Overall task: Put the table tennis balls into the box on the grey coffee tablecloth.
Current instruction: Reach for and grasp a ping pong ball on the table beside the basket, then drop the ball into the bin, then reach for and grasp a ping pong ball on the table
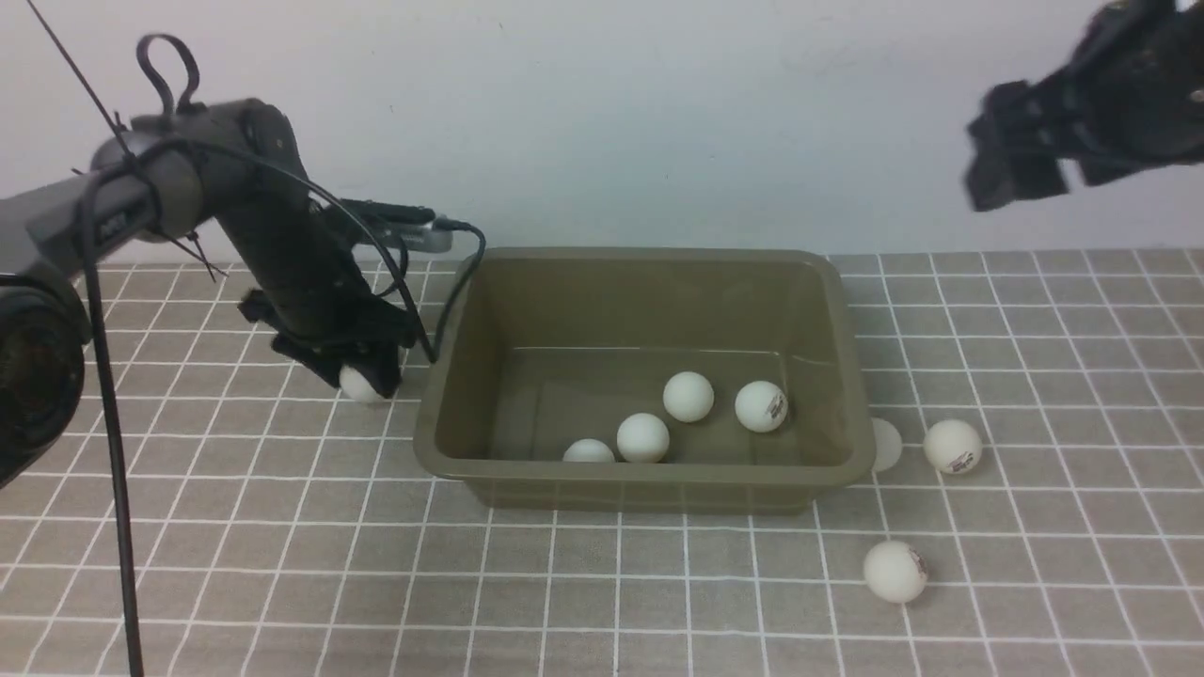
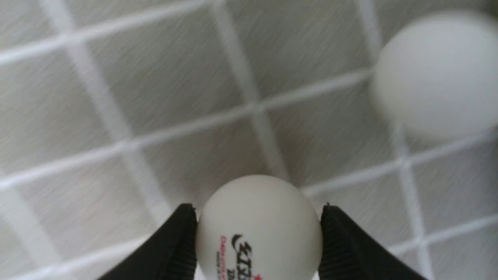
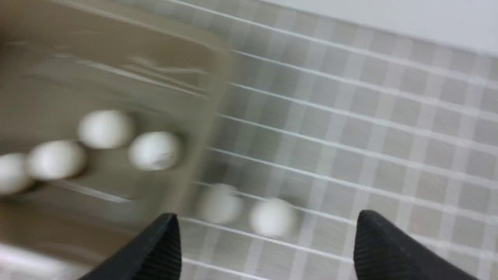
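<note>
Looking across the feeds, I see the left gripper point(image 1: 359, 365) down on the checked cloth point(image 1: 282, 564), just left of the box point(image 1: 640, 489). Its jaws are closed narrowly on a printed ball point(image 2: 258, 227), one pad touching each side. I judge it went in low and upright because a ball on flat cloth rolls off unless it is pinched squarely across its middle. A second ball point(image 2: 435, 74) lies near the held one in the left wrist view, blurred, and I cannot place it in the front view. The box sits in the middle of the cloth with four balls in it: two toward the right, point(image 1: 689, 396) and point(image 1: 760, 405), and two against the near wall, point(image 1: 643, 437) and point(image 1: 589, 451). Three more wait outside on the right: one half hidden point(image 1: 885, 444) behind the box's right rim, one just beside it point(image 1: 953, 446), and one nearer to me point(image 1: 895, 570). The right gripper point(image 1: 1021, 183) hangs high at the far right with its jaws wide and nothing between them. That height suits my guess that it is clearing the rim. Next the left arm has to lift and carry its ball right, over the flared rim, and the cable draped beside that rim could snag.
</note>
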